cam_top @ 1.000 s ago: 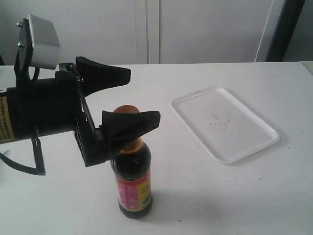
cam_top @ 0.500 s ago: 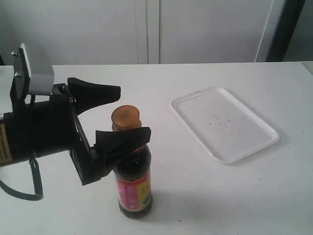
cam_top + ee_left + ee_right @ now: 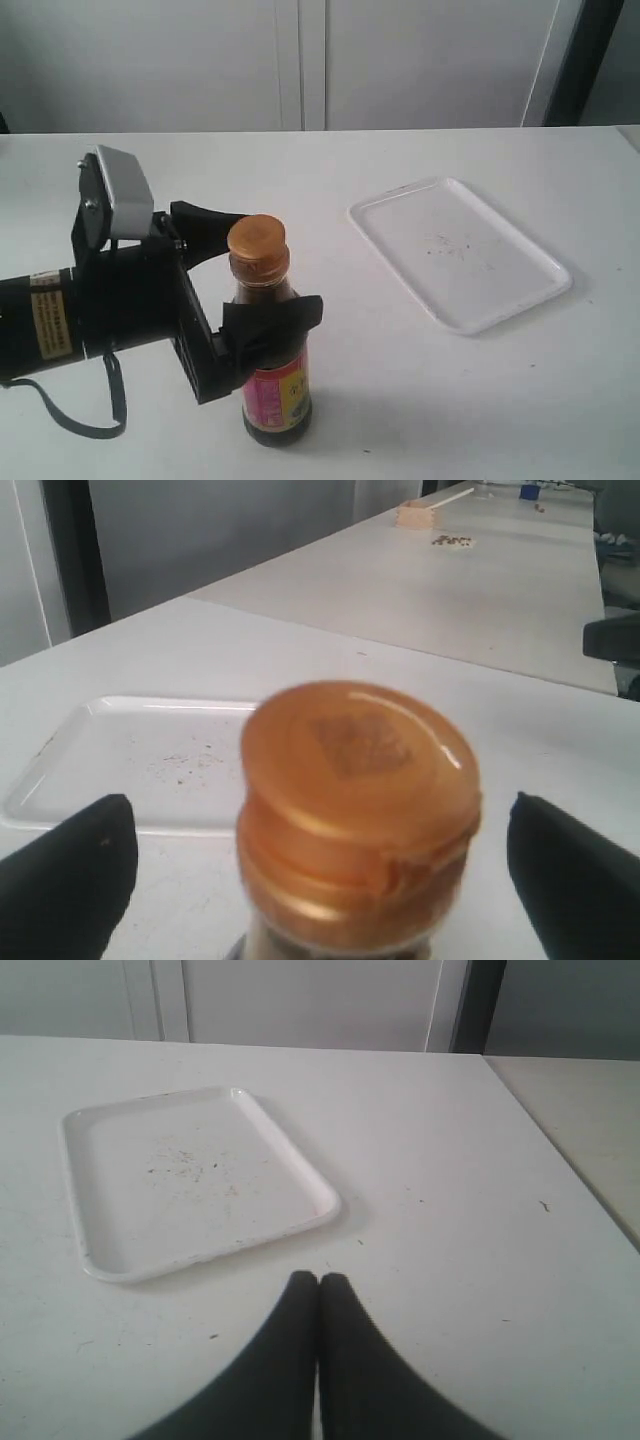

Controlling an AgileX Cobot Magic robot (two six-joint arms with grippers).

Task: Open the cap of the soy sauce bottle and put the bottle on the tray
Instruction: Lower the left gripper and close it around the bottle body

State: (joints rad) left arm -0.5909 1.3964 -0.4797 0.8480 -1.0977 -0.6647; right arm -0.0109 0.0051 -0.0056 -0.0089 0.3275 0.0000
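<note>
2 fingers (image 3: 265, 325) of your left gripper (image 3: 272, 268) stand spread wide, 1 on each side of the soy sauce bottle (image 3: 275, 390), and neither looks to be touching it yet. the bottle stands upright on the table (image 3: 420, 400), well apart from the tray (image 3: 500, 280), which lies off to the right with only a few dark specks in it. the cap (image 3: 258, 243) is shut on the neck and rises above the near finger.

from the left wrist camera the cap (image 3: 355, 770) sits roughly midway between the 2 fingers (image 3: 70, 875), so the line-up looks good to me. the step in hand, as i read it, is to take hold of the bottle so that the cap can be flipped. close on the shoulder or body below the cap, not on the cap itself, and leave the cap's lip free. bring the fingers in slowly so both meet the round wall together; if 1 lands first the bottle may slide or tip. grip firmly, since the smooth wall could turn when the cap is pushed.

your right gripper (image 3: 319, 1282) has its fingers (image 3: 290, 1360) pressed together, holding nothing, over the table near the tray (image 3: 300, 1175).
</note>
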